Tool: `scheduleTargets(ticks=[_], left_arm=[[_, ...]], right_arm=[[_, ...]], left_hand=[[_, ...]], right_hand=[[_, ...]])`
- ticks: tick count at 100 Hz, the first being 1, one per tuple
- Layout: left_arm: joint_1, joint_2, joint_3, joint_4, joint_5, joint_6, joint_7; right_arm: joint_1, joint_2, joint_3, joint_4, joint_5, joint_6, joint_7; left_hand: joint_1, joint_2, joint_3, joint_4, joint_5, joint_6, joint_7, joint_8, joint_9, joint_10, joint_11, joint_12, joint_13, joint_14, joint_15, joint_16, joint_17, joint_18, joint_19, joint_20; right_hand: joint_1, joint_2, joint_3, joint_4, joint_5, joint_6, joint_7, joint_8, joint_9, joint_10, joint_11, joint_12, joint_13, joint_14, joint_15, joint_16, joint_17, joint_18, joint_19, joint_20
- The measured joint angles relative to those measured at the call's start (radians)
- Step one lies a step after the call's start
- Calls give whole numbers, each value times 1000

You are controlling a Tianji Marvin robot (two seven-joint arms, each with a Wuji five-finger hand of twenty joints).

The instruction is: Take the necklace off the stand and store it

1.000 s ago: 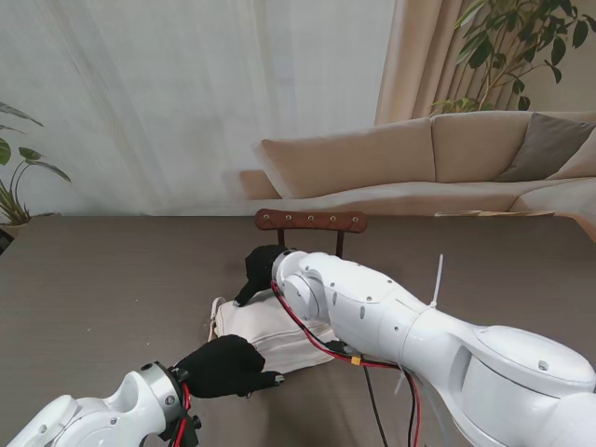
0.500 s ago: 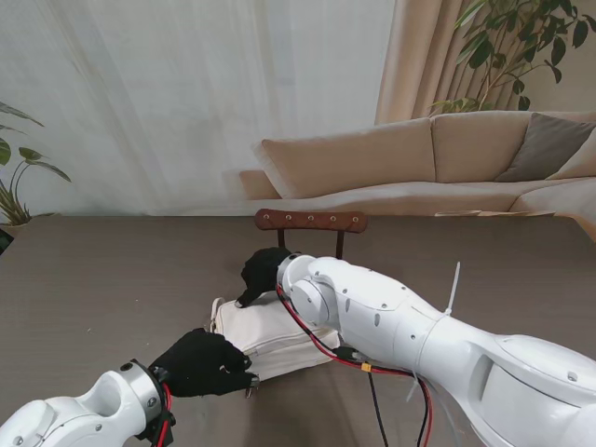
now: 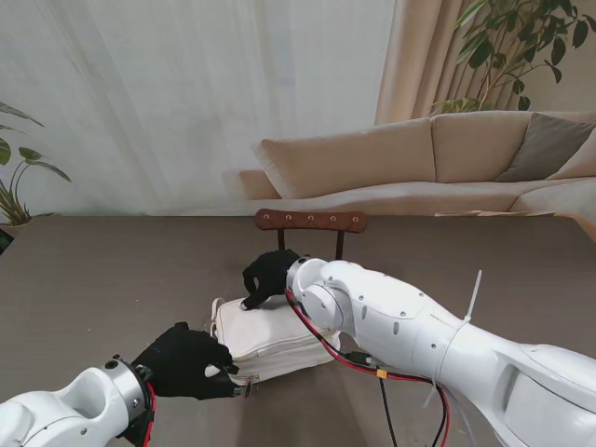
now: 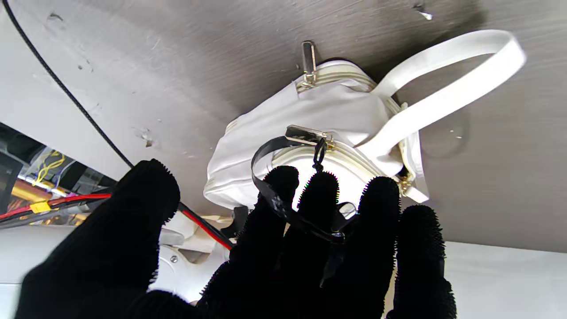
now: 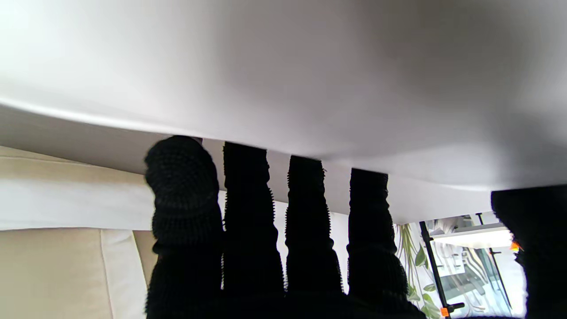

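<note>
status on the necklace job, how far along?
Looks done: no necklace shows on the wooden stand, so it appears already off. In hand: the left hand holds the black loop on the zipper pull of the white pouch, while the right hand presses the pouch's far edge. Left: working the zipper; the necklace itself isn't visible, so whether it's inside is unclear.

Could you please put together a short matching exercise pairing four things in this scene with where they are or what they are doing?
Things:
1. left robot hand
2. right robot hand
3. wooden stand
4. white pouch

States:
A. lies flat on the table between the two hands
B. pressed down on the pouch's far edge
C. upright behind the pouch, farther from me
D. fingers hooked in the black zipper pull loop

Pairs: 1-D, 2-B, 3-C, 4-A
</note>
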Motion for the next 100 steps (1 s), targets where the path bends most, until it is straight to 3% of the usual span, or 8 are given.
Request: scheduleTargets(ticks=[19,24,36,56,77,100], left_arm=[[6,2,-9,-12,34,0,-9],[6,2,-11,-12,42,-1,-10],[4,2,-12,-8,33,-4,0],[-3,-1,-17,17,0,-20,64],[-8,-13,-27,56,-39,-35,163],[-33,-21,-31,101,-85,-35,193]], right_arm=[[-13,19,14,-28,-13,-8,1],[-18,25,19,-35,-19,-13,2],[-33,41,34,-56,-31,-25,2],[-58,61,67,-84,-45,-35,-5],[-108,93,144,-139,-65,-39,-20],[-144,133,204,-221,-105,-48,-18]], left_hand=[[0,2,-37,0,-59,3,-41,-38,-34,-6,-17,-26,-48,-3,-12,-15,0,-1,-34,-21],[0,2,-49,0,-84,3,-57,-49,-54,-7,-31,-41,-71,-3,-23,-18,0,-2,-49,-28],[0,2,-80,0,-131,-26,-77,-66,-96,-13,-47,-61,-104,-3,-39,-39,-9,-4,-85,-38],[0,2,-102,0,-156,-83,-86,-74,-145,-32,-69,-89,-149,-3,-53,-52,-23,-5,-123,-41],[0,2,-115,0,-161,-83,-91,-80,-158,-41,-76,-111,-179,-3,-62,-71,-37,-5,-175,-49],[1,2,-116,13,-161,-82,-91,-80,-157,-41,-76,-122,-196,-3,-63,-79,-47,-5,-200,-49]], right_hand=[[-34,0,36,1,-91,13,-37,-43,-76,4,-27,-54,-56,13,-79,-54,-39,12,-30,0],[-54,0,24,1,-91,13,-46,-44,-89,6,-25,-62,-79,17,-104,-62,-65,27,-152,-63],[-64,24,24,1,-114,13,-59,-55,-111,7,-40,-73,-97,25,-118,-72,-67,38,-200,-86],[-84,25,24,1,-144,13,-70,-57,-146,8,-38,-88,-117,31,-166,-104,-67,39,-238,-89],[-86,21,25,1,-154,11,-78,-65,-158,8,-53,-109,-141,38,-186,-120,-67,52,-271,-113],[-96,21,26,1,-154,-1,-99,-65,-172,8,-79,-123,-168,42,-221,-138,-67,64,-316,-114]])
